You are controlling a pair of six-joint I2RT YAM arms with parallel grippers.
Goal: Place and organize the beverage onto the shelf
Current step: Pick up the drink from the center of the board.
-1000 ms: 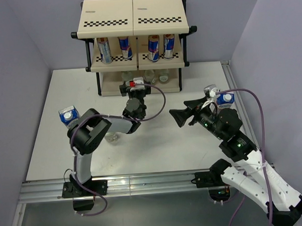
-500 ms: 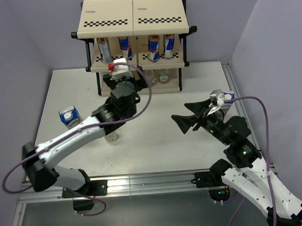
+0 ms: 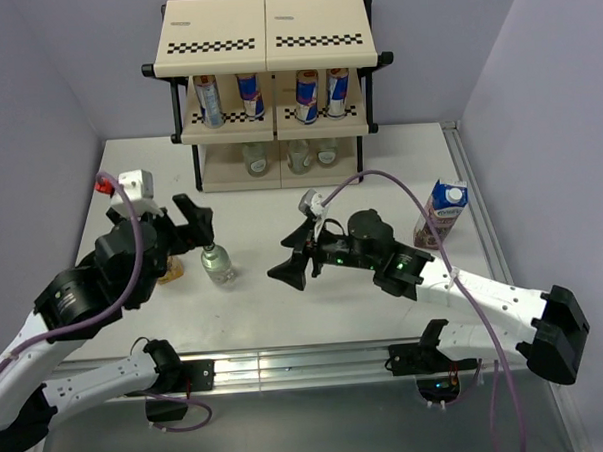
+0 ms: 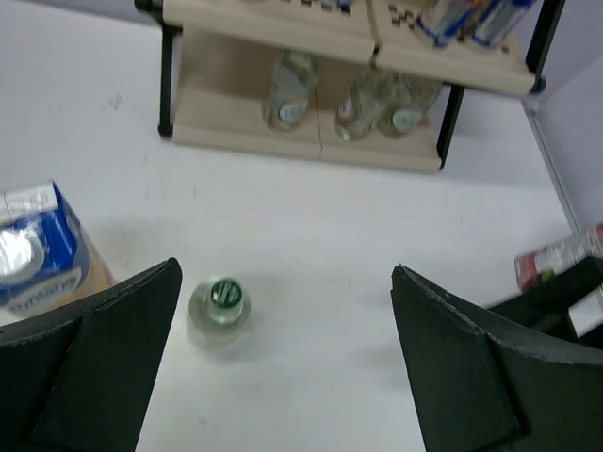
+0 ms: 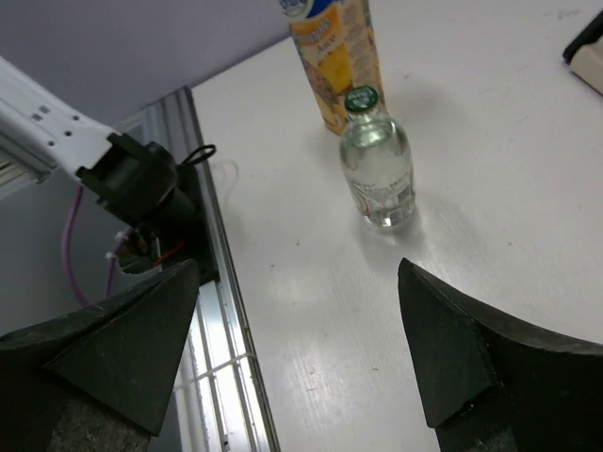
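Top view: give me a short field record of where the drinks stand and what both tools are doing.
shelf: middle and bottom tiers hold drinks
middle tier: four cans, upright in a row
bottom tier: three bottles
table: loose bottle upright, between the two tools
yellow carton: on the table, right beside the loose bottle
purple carton: standing near the table's right side
left tool: open, holding nothing
right tool: open, holding nothing, pointed at the loose bottle
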